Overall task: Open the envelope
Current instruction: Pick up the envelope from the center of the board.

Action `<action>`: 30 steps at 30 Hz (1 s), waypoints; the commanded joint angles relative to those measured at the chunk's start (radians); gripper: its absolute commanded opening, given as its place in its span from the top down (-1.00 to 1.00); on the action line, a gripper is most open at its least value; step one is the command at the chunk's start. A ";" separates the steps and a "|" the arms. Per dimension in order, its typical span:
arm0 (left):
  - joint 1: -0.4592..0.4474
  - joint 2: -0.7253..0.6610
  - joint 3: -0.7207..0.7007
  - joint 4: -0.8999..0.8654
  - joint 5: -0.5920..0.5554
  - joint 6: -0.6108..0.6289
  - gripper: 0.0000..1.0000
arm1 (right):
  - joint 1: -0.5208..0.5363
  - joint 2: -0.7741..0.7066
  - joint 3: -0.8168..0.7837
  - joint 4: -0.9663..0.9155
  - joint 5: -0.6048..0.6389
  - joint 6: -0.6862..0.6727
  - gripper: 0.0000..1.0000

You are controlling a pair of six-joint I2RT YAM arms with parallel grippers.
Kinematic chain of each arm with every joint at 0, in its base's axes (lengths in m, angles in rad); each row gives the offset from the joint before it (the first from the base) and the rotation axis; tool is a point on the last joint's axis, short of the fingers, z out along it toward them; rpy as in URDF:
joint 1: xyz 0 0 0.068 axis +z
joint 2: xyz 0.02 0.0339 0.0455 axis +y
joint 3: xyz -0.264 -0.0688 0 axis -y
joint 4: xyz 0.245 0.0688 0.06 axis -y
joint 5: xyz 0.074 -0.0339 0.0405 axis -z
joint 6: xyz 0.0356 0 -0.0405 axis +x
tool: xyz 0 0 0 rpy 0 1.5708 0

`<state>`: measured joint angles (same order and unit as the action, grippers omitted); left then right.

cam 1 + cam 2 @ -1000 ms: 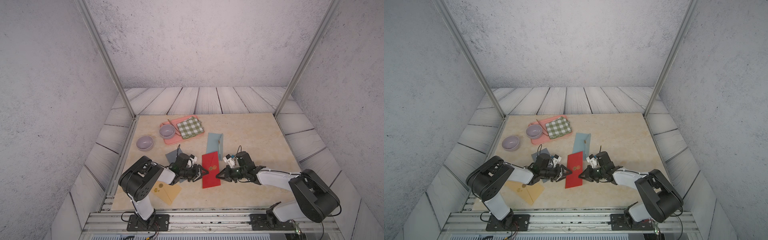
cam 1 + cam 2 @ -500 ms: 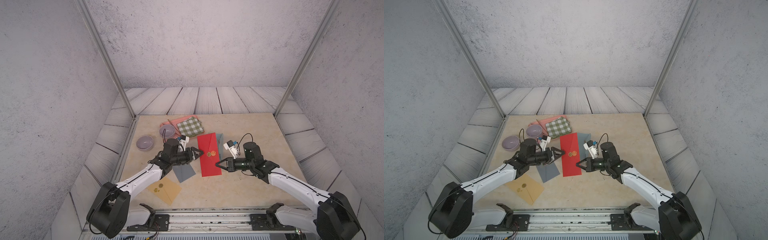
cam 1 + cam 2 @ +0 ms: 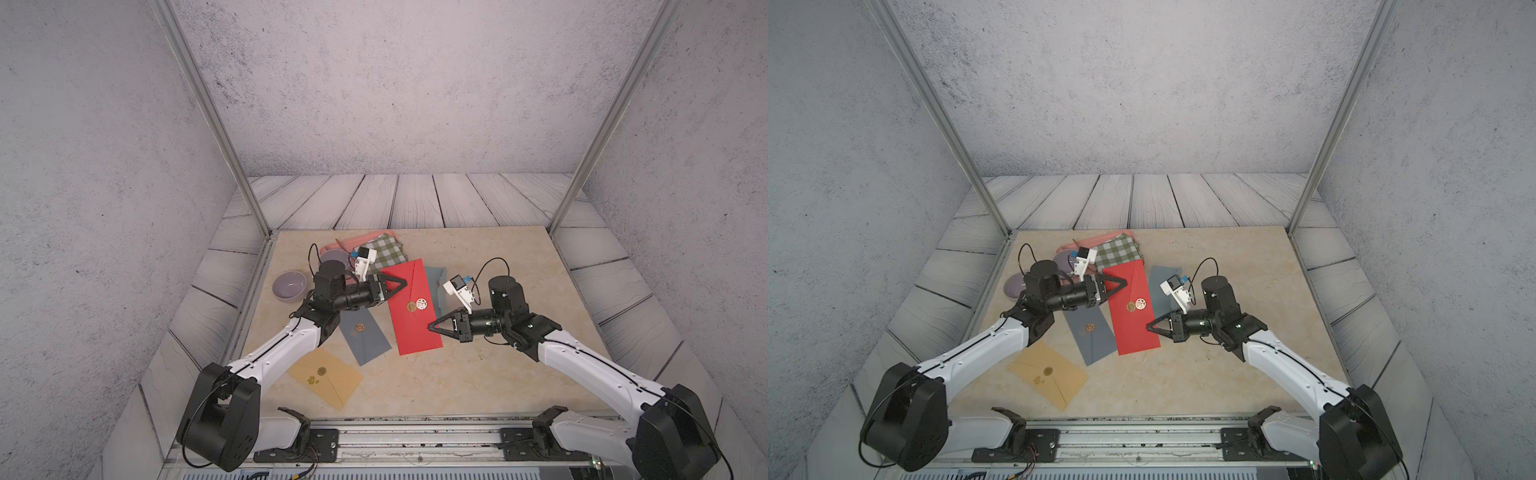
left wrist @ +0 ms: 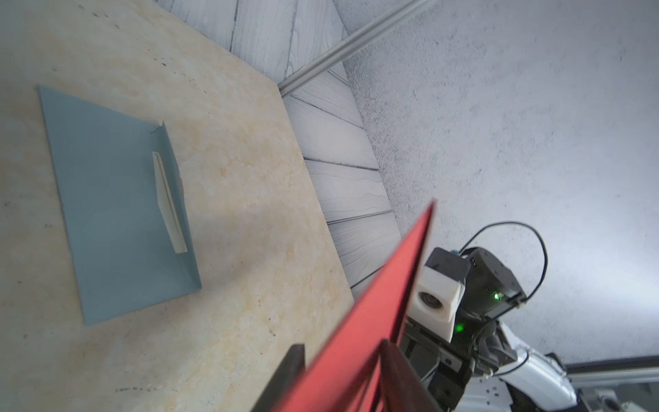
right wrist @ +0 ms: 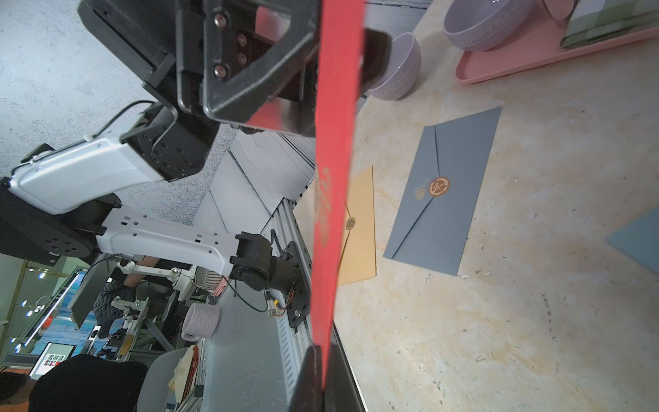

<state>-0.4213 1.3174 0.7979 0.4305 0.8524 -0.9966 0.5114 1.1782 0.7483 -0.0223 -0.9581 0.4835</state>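
Observation:
A red envelope (image 3: 409, 330) (image 3: 1133, 330) with a gold seal (image 3: 417, 304) is held off the table, its flap sealed down. My right gripper (image 3: 430, 327) (image 5: 321, 360) is shut on its near right edge. My left gripper (image 3: 401, 284) (image 4: 340, 356) straddles its far left edge. One of its fingers (image 4: 390, 360) lies against the red sheet. The other finger (image 4: 290, 360) stands apart from it. In the right wrist view the red envelope (image 5: 335, 142) is seen edge-on between the two grippers.
A grey-blue sealed envelope (image 3: 365, 338) and a tan one (image 3: 326, 376) lie near the left arm. An opened light blue envelope (image 4: 117, 207) lies behind the red one. A pink tray (image 5: 517, 60) with a checked cloth (image 3: 386, 249) and lavender bowls (image 3: 289, 285) sit at the back left.
Both arms have risen and carried the red envelope up off the table and toward the back. The left jaws have narrowed around its edge.

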 commanded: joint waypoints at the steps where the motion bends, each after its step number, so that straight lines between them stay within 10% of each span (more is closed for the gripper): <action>1: 0.007 0.010 0.035 0.008 0.043 0.045 0.52 | -0.015 0.034 0.034 -0.078 -0.005 -0.041 0.86; 6: 0.007 -0.002 0.035 -0.048 0.025 0.101 1.00 | -0.036 0.051 0.085 -0.253 0.224 -0.063 0.53; 12: -0.024 -0.069 0.090 -0.371 -0.173 0.315 1.00 | -0.035 0.038 0.201 -0.459 0.546 -0.028 0.02; 22: -0.294 -0.089 0.180 -0.604 -0.713 0.509 1.00 | 0.061 0.038 0.309 -0.437 0.779 0.182 -0.11; 30: -0.372 -0.070 0.189 -0.592 -0.805 0.530 1.00 | 0.153 0.078 0.344 -0.388 0.832 0.223 -0.18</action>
<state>-0.7815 1.2362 0.9642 -0.1577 0.1146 -0.4934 0.6479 1.2293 1.0733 -0.4263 -0.1757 0.6720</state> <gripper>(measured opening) 0.040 0.587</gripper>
